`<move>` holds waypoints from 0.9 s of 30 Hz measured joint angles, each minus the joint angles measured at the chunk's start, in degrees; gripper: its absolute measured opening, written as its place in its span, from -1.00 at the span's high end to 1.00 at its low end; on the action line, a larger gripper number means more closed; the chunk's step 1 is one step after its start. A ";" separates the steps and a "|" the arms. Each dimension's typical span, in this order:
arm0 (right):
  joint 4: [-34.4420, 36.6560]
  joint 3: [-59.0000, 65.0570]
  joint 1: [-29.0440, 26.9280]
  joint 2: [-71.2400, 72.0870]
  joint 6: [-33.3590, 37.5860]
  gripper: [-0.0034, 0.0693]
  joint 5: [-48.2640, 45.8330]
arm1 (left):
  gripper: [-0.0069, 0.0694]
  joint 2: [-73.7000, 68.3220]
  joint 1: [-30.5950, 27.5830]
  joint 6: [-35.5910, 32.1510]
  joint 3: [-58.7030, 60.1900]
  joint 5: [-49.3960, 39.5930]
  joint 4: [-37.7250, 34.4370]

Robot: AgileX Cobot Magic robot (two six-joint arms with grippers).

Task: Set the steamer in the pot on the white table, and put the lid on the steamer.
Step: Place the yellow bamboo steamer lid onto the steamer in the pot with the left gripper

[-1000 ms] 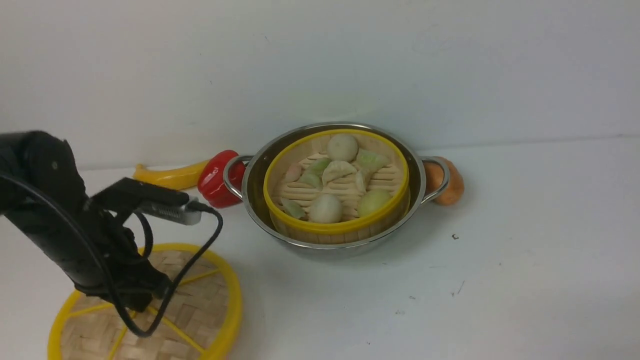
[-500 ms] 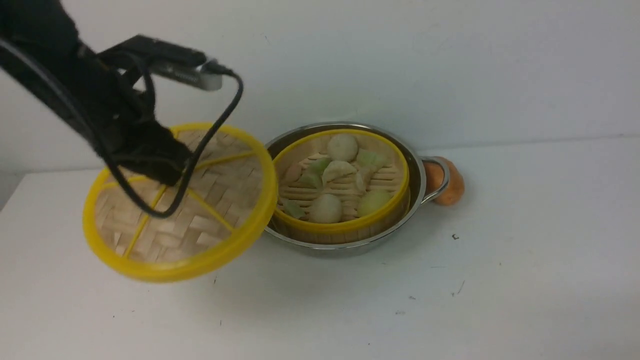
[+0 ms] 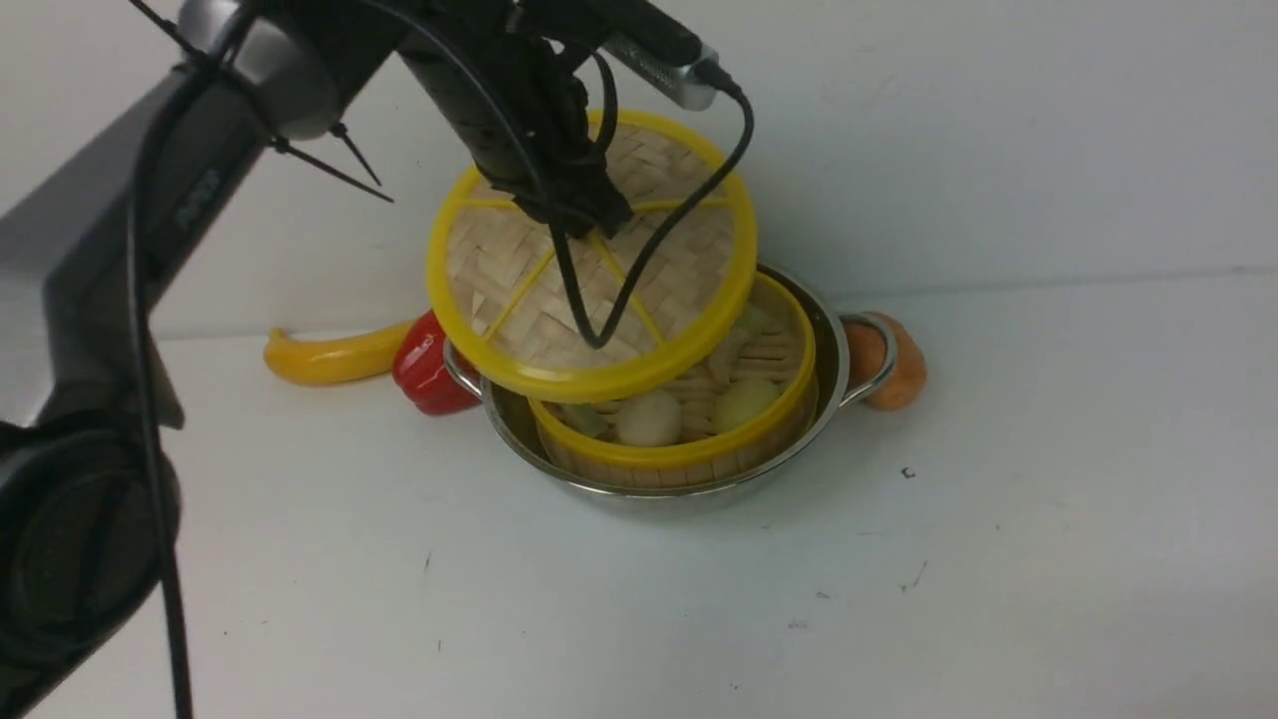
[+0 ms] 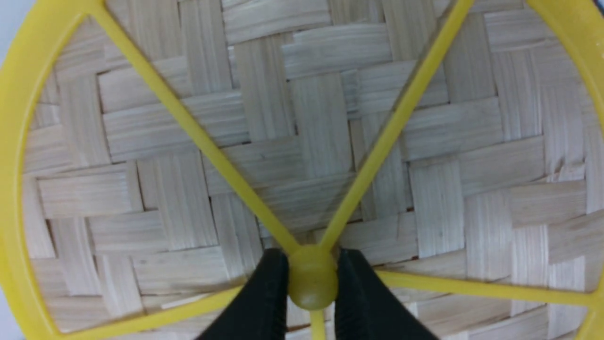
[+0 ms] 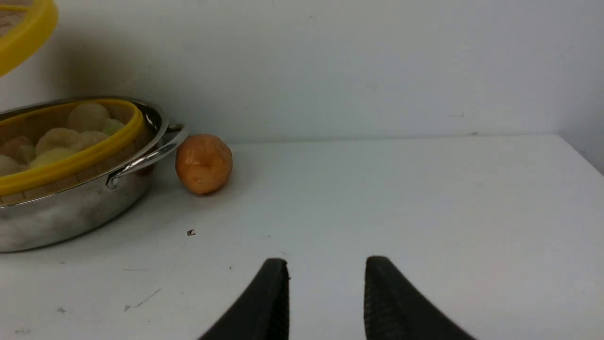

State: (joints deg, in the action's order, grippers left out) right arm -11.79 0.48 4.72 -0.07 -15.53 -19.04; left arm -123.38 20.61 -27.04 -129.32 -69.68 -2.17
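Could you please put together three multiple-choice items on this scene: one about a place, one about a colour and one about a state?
1. Where is the steamer in relation to the pot?
A) beside it
B) under it
C) inside it

2. What colour is the pepper next to the pot?
A) green
B) red
C) purple

3. How do the jaws of the left gripper stand?
A) shut on the knob of the lid
B) wide open with nothing between them
C) shut on a pot handle

Answers:
1. C, because the front view shows the steamer's yellow rim sitting within the steel rim.
2. B, because the pepper is plainly red in the front view.
3. A, because the left wrist view shows both jaws pressed against the knob, and the lid hangs tilted above the steamer.
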 joint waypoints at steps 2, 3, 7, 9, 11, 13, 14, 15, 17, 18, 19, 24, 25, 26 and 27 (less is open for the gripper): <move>0.00 0.00 0.00 0.00 0.00 0.24 0.00 | 0.52 -2.24 0.00 -0.49 -0.70 0.00 0.07; 0.00 0.00 0.00 0.00 0.00 0.24 0.00 | 0.52 -2.98 0.00 -0.87 -0.77 0.00 0.06; 0.00 0.00 0.00 0.00 0.00 0.24 0.00 | 0.52 -5.75 0.00 -3.88 -0.77 0.00 0.18; 0.00 0.00 0.00 0.00 0.00 0.24 0.00 | 0.52 -6.84 0.00 -5.07 -0.77 0.00 -0.17; 0.00 0.00 0.00 0.00 0.00 0.24 0.00 | 0.52 -7.32 0.00 -5.51 -0.77 0.00 -0.42; 0.00 0.00 0.00 0.00 0.00 0.24 0.00 | 0.52 -7.60 0.00 -7.40 -0.77 0.00 -0.84; 0.00 0.00 0.00 0.00 0.00 0.24 0.00 | 0.52 -7.60 0.00 -8.06 -0.77 0.00 -1.06; 0.00 0.00 0.00 0.00 0.00 0.24 0.00 | 0.52 -7.60 0.00 -8.56 -0.77 0.00 -1.17; 0.00 0.00 0.00 0.00 0.00 0.24 0.00 | 0.52 -7.60 0.04 -9.58 -0.83 0.00 -1.57; 0.00 0.00 0.00 0.00 0.00 0.24 0.00 | 0.52 -7.60 0.11 -9.88 -0.83 0.00 -1.63; 0.00 0.00 0.00 0.00 0.00 0.24 0.00 | 0.52 -7.60 0.11 -10.17 -0.83 0.00 -1.63; 0.00 0.00 0.00 0.00 0.00 0.24 0.00 | 0.52 -7.98 0.87 -14.37 -0.88 0.69 -1.70; 0.00 0.00 0.00 0.00 0.00 0.24 0.00 | 0.52 -8.04 1.13 -15.00 -0.88 1.74 -1.70; 0.00 0.00 0.00 0.00 0.00 0.24 0.00 | 0.52 -8.17 1.47 -15.26 -0.88 2.74 -1.70; 0.00 0.00 0.00 0.00 0.00 0.24 0.00 | 0.52 -8.24 1.85 -15.53 -0.88 4.07 -1.70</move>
State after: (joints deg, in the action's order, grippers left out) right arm -11.79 0.48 4.72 -0.07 -15.53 -19.04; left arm -131.62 22.46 -42.58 -130.20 -65.61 -3.87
